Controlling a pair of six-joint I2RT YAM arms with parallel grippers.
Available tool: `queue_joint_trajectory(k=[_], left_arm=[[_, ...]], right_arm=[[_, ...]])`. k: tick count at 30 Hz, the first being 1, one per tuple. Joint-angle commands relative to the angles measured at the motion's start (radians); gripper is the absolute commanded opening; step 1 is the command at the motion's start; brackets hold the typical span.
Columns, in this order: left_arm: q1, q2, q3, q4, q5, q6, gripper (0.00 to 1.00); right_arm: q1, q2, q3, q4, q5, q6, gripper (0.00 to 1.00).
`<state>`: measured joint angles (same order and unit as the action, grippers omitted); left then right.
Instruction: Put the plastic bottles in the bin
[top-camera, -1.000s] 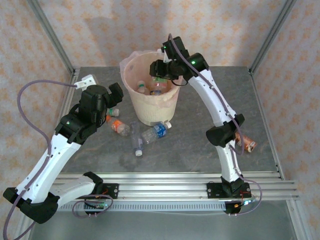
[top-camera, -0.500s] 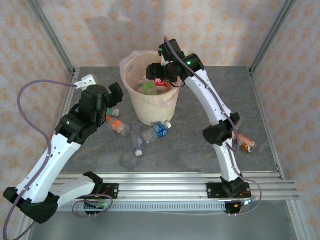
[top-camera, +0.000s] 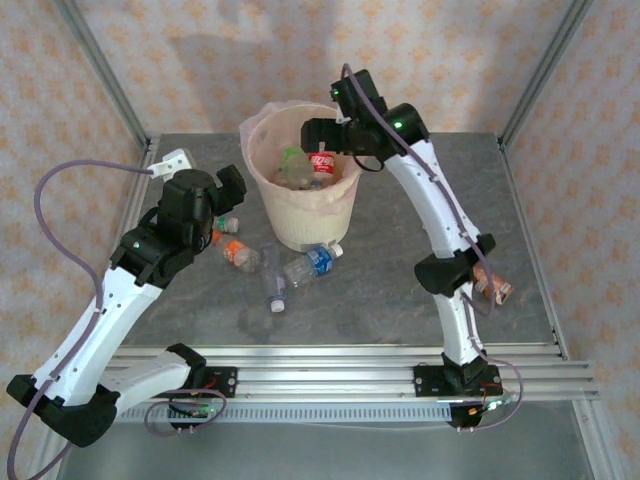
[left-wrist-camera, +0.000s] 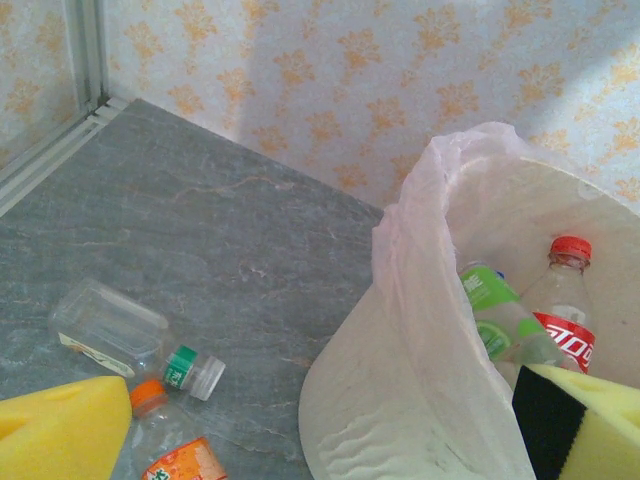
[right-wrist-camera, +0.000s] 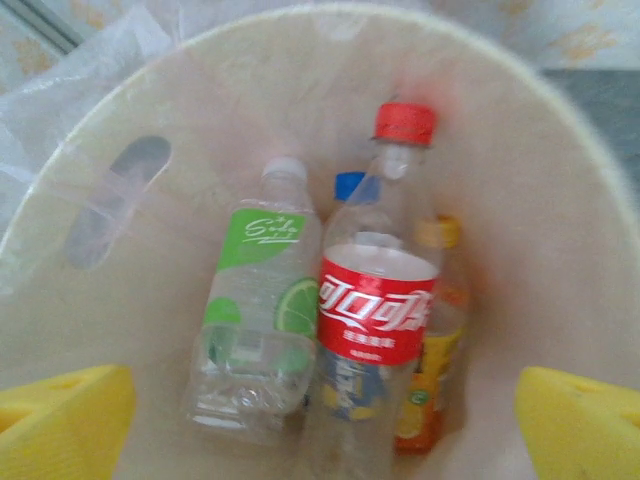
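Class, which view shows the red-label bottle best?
Right wrist view: the red-label bottle is close, cap and label clear. Left wrist view shows its top past the bin rim; top view, a small red spot.

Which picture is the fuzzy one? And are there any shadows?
Right wrist view: the whole picture is soft, so the red-label bottle and the bucket look smeared. Left wrist view: sharper, with a dim shadow on the wallpaper. Top view: crisp, a grey shadow on the back wall.

Cream bin (top-camera: 300, 215) holding bottles (right-wrist-camera: 378, 300), loose bottles (top-camera: 310, 266) beside
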<state>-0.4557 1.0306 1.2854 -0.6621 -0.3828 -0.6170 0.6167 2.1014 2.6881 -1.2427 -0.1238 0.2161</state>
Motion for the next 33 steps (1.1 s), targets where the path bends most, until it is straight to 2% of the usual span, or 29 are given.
queue_joint_trajectory(k=[1, 5, 8, 14, 20, 26, 33], left_arm=[[0.008, -0.003, -0.015, -0.011, -0.039, -0.020, 1.00], [0.009, -0.004, -0.020, -0.009, -0.048, -0.020, 1.00], [0.011, -0.004, -0.022, -0.005, -0.051, -0.018, 1.00], [0.014, -0.003, -0.021, -0.005, -0.055, -0.012, 1.00], [0.018, 0.000, -0.023, -0.002, -0.053, -0.010, 1.00], [0.021, 0.015, -0.023, 0.006, -0.033, -0.013, 1.00], [0.025, 0.025, -0.022, 0.004, -0.029, -0.011, 1.00]], right_arm=[[0.006, -0.136, -0.051, -0.064, 0.164, -0.028, 0.99], [0.000, -0.307, -0.309, 0.000, 0.282, -0.022, 0.99], [-0.037, -0.452, -0.551, 0.084, 0.309, 0.014, 0.99], [-0.200, -0.709, -0.972, 0.193, 0.256, 0.106, 0.99], [-0.355, -0.894, -1.286, 0.233, 0.238, 0.144, 0.99], [-0.433, -0.981, -1.503, 0.257, 0.255, 0.172, 0.99], [-0.566, -1.003, -1.623, 0.295, 0.225, 0.166, 0.99]])
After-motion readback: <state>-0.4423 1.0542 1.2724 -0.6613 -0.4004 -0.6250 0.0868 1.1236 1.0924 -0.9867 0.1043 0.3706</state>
